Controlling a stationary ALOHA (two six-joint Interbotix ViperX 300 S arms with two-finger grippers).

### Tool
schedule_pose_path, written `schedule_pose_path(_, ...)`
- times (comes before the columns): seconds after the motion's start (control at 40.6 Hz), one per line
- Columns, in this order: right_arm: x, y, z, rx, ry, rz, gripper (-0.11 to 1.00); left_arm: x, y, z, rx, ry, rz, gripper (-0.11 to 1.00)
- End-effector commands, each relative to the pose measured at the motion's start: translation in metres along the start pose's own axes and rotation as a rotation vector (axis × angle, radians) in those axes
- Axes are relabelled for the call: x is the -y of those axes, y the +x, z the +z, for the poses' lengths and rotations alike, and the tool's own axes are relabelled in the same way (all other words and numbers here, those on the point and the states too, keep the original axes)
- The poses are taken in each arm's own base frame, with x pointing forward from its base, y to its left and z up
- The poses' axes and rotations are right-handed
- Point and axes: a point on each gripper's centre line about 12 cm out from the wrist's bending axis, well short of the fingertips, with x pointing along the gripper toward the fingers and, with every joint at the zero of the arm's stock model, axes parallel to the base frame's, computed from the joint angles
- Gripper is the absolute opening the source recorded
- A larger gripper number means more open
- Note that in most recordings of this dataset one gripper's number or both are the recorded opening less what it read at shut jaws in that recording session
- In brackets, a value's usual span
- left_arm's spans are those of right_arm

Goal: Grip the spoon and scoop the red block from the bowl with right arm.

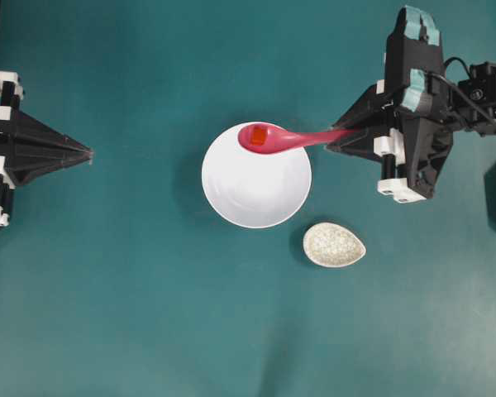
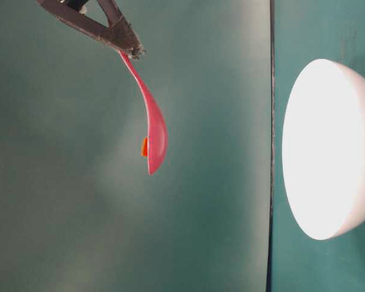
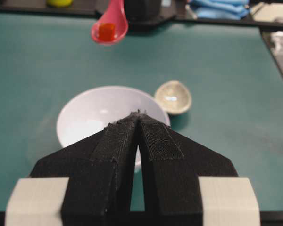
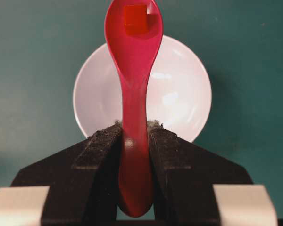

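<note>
Your right gripper (image 4: 134, 129) has its jaws clamped on the handle of the spoon (image 4: 133, 84), one pad on each side, with the handle's end poking out behind them toward the wrist camera. From that grip the spoon runs straight out to its oval scoop, and the red block (image 4: 135, 18) sits inside the scoop, near its far end. Look at the table-level view and you'll see the spoon (image 2: 153, 131) hanging in the air off the gripper's tip, clear of the bowl (image 2: 328, 149), with the block (image 2: 144, 146) showing as a small orange edge at the scoop's rim (that view is turned on its side, so read it with care). From overhead, the scoop (image 1: 264, 138) lies over the upper edge of the bowl (image 1: 256, 186), the handle reaching right to your right gripper (image 1: 341, 139). The bowl itself holds nothing that you can make out. Just beside the bowl, to its lower right in the overhead view and apart from it, sits a small speckled grey dish (image 1: 334, 245). Your left gripper (image 1: 87, 153) is well off to the left high above the teal table (image 1: 132, 314), its jaws pressed together on nothing, pointing toward the bowl.
</note>
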Motion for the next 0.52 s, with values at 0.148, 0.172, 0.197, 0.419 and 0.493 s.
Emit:
schedule_pose_path(0.148,-0.0019,-0.0058,0.0127,0.040,-0.004,0.004,0.22,0.0004,0.0008,0.0083,0.024,0.003,-0.002,0.00)
schedule_pose_path(0.172,-0.0019,-0.0058,0.0127,0.040,-0.004,0.004,0.22,0.0004,0.0008,0.0083,0.024,0.005,-0.002,0.00)
schedule_pose_path(0.197,-0.0019,-0.0058,0.0127,0.040,-0.004,0.004,0.22,0.0005,0.0008,0.0083,0.024,0.005,-0.002,0.00)
schedule_pose_path(0.419,-0.0020,-0.0058,0.0129,0.041,-0.003,0.005,0.22,0.0004,0.0015,0.0068,0.018,0.003,-0.001,0.00)
schedule_pose_path(0.493,-0.0020,-0.0063,0.0129,0.041,-0.001,0.005,0.22,0.0004,0.0018,0.0067,0.018,0.003,-0.001,0.00)
